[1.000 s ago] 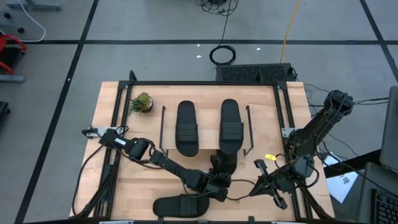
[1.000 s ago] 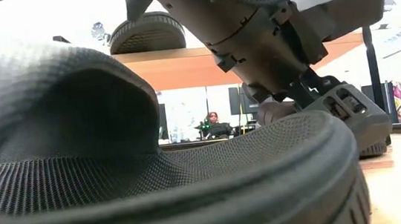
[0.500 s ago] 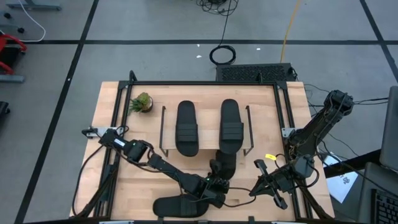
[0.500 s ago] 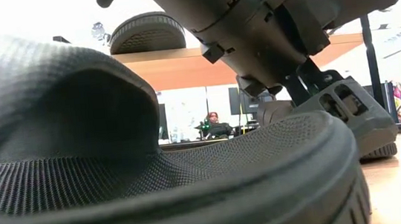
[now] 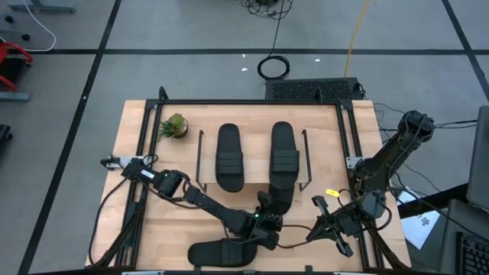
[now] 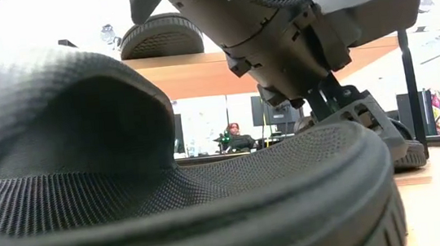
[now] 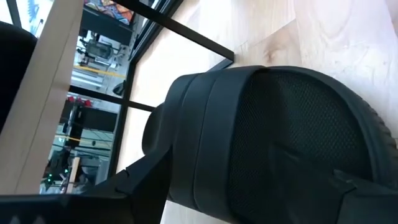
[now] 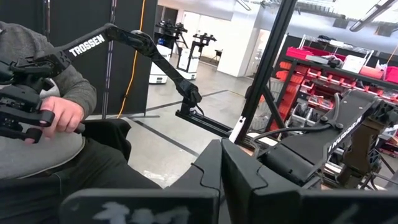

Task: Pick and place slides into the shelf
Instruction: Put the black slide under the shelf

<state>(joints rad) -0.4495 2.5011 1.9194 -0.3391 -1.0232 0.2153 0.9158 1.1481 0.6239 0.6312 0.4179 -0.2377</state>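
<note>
A: So, from above?
B: Two black ribbed-strap slides (image 5: 229,156) on the shelf (image 5: 200,160), one (image 5: 225,252) at the table's (image 5: 137,130) front edge. Left gripper (image 5: 263,229) there, fingers spread.
A: Right gripper (image 5: 336,228)?
B: Closed, empty, front right corner.
A: Low view?
B: Mesh sole (image 6: 211,189) fills it.

The slide (image 7: 280,143) before me is matt black with a finely pebbled, rubbery sole and ribbed strap. The table (image 5: 145,153) is pale, smooth wood; the shelf (image 5: 256,187) has light wooden boards and thin black wire.

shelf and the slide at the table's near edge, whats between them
In the high view, the left gripper sits between the shelf and the near-edge slide, over another slide lying just in front of the shelf.
</note>
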